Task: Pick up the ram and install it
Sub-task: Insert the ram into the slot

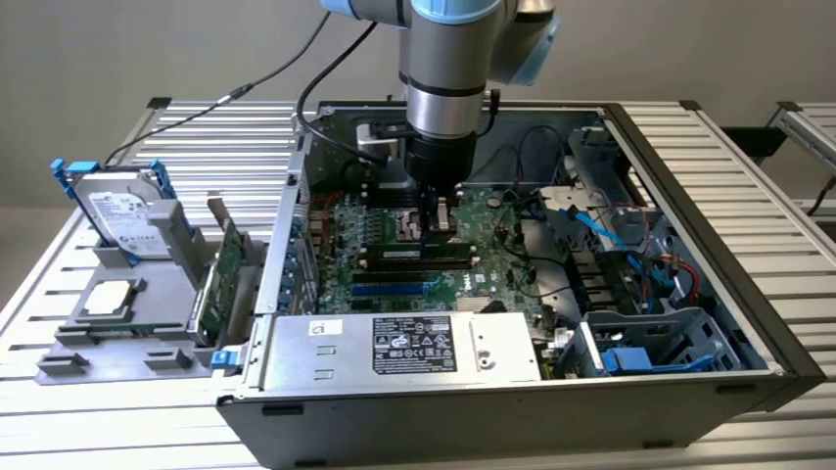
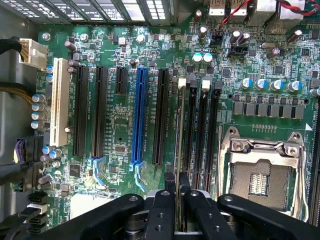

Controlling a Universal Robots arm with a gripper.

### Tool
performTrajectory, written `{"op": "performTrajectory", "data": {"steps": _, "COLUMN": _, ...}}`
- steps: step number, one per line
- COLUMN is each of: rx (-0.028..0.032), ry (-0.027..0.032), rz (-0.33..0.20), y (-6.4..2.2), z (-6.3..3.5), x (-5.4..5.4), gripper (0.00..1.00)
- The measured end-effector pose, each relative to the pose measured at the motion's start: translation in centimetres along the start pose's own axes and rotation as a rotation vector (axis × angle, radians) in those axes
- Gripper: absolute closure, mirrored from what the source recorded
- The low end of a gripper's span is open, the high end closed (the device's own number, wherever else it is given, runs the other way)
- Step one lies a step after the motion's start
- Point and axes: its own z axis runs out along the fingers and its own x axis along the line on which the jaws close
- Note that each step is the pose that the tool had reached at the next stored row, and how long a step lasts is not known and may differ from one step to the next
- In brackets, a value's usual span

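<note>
Here, my pincer (image 2: 177,186) grips the ram (image 2: 178,130) narrow, edge-on; the stick runs out ahead of it, parallel with the memory slots (image 2: 192,135) just beneath, to match their line.

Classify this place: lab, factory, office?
Likely a robotics lab test bench: an open PC case on a slatted aluminium table, a grey fixture racking a hard drive, and the gripper holding the ram at the motherboard.

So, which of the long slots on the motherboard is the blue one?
The blue slot: it lies between black slots, and the only other coloured one is the white slot.
</note>
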Motion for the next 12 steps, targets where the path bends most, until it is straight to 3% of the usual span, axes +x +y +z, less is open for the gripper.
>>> {"op": "performTrajectory", "data": {"steps": 12, "rx": 0.0007, "ry": 0.0004, "rz": -0.004, "y": -0.15, "z": 0.0, "x": 0.01, "gripper": 0.86}}
